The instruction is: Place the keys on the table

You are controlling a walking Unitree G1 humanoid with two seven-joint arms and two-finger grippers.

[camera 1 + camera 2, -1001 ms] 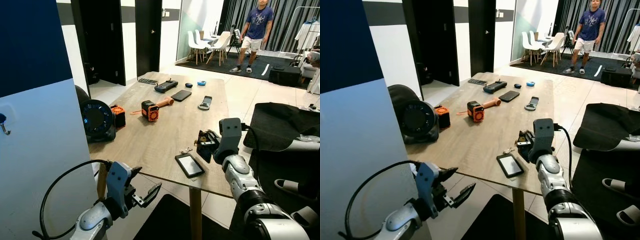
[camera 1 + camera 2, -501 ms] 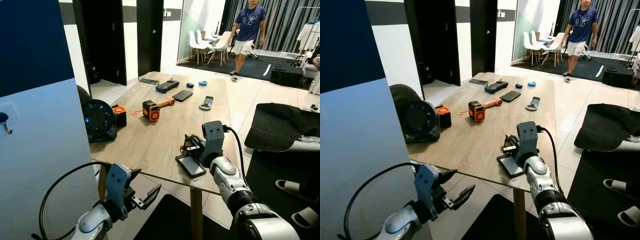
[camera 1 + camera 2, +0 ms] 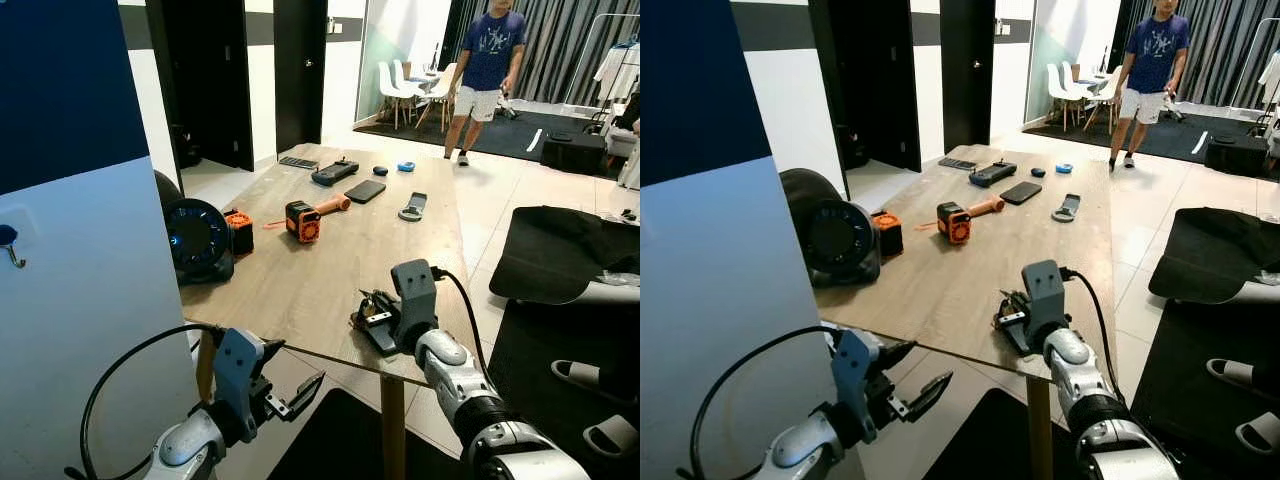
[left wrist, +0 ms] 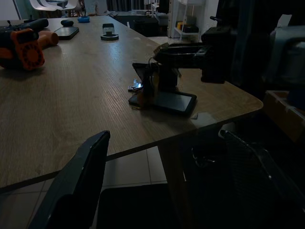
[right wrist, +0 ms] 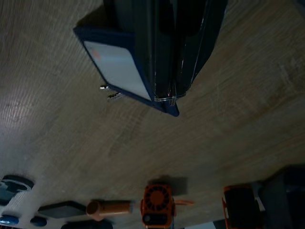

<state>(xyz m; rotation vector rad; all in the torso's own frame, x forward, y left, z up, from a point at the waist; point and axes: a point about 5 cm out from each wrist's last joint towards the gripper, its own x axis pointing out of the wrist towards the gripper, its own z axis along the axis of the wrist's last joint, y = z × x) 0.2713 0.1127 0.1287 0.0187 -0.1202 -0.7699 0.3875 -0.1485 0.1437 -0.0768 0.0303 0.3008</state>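
we are lowering our right gripper [image 3: 372, 318] over the card holder at the near edge of the wooden table [image 3: 330, 250], its fingers pressed together. the keys [image 4: 136, 86] are lying on the table just beside the card holder. our left gripper [image 3: 297, 390] is hanging spread below the table edge.

Matt wood-grain table [image 3: 330, 260], card holder with a clear plastic window

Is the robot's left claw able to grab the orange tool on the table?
Probably not from here. The left claw hangs below the table edge, and the orange tool lies far across the top.
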